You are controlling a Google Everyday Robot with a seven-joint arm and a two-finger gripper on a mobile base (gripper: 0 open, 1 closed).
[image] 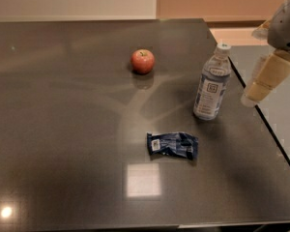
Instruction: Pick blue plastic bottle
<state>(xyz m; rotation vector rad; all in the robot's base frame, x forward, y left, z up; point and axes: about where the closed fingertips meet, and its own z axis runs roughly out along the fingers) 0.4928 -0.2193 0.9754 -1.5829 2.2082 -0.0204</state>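
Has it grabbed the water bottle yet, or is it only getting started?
Nothing looks done yet: the blue plastic bottle stands upright on the table, untouched. In hand: the claw hangs to the bottle's right, apart from it. Left to do: close in, grip and lift. The apple and snack packet lie elsewhere.
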